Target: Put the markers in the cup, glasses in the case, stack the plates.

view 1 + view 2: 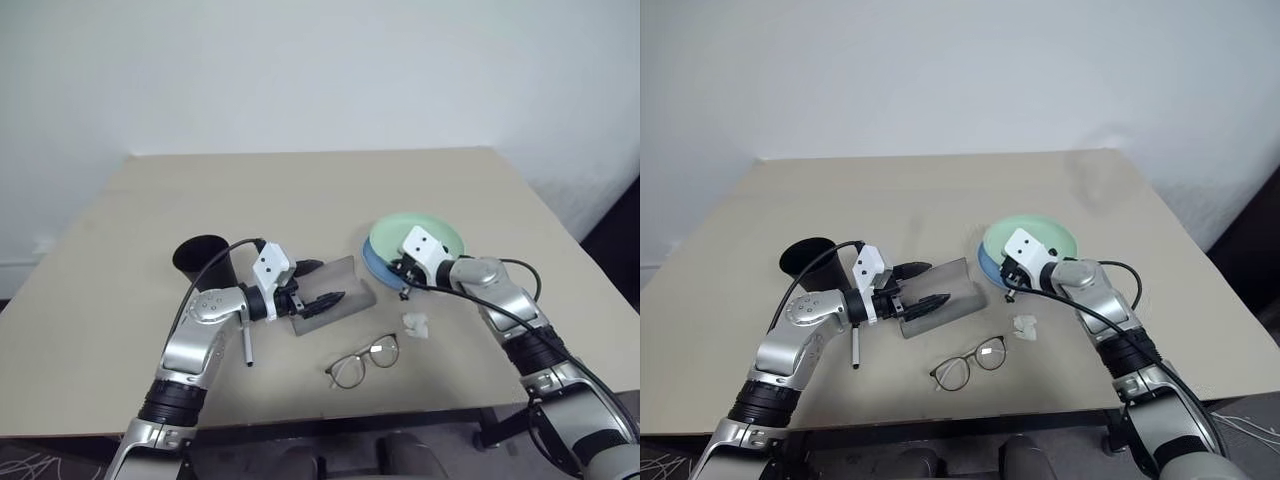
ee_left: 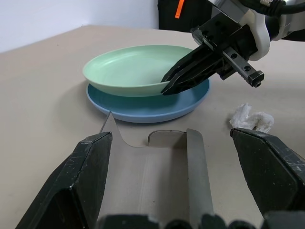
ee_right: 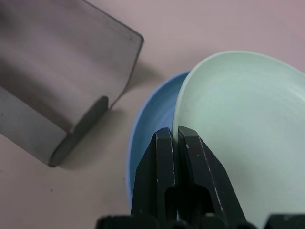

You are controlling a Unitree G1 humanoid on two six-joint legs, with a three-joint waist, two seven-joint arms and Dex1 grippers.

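Claw (image 2: 167, 90) on our right arm is closed, its two black fingers closed on the near rim of the mint green plate (image 1: 432, 228), which runs between them. That plate sits on the light blue plate (image 1: 374, 262), slightly off centre, so a blue crescent shows toward the case. Our left claw (image 1: 318, 283) stands wide open, holding nothing, and hovers over the grey case (image 1: 352, 276), which lies open on the bench (image 1: 300, 190) with its long axis running roughly from the cup side toward the plates.

From the head views the left arm hides much of the case, and the left wrist view cuts off its near end behind the fingers (image 2: 83, 181), so we cannot make out the hinge. One marker (image 1: 248, 346) peeks out beside the left forearm, lying with its long axis toward and away from us, dark tip nearest; its upper part is hidden, so its cap colour stays uncertain. The black cup (image 1: 203, 260) stands upright at the left, partly screened by the arm and cable.

The glasses (image 1: 364, 361) lie near the front edge, lenses side by side along a slant, arms hard to trace. A white paper wad (image 1: 416, 324) sits between the glasses and the plates; the left wrist view shows its crumpled texture far better.
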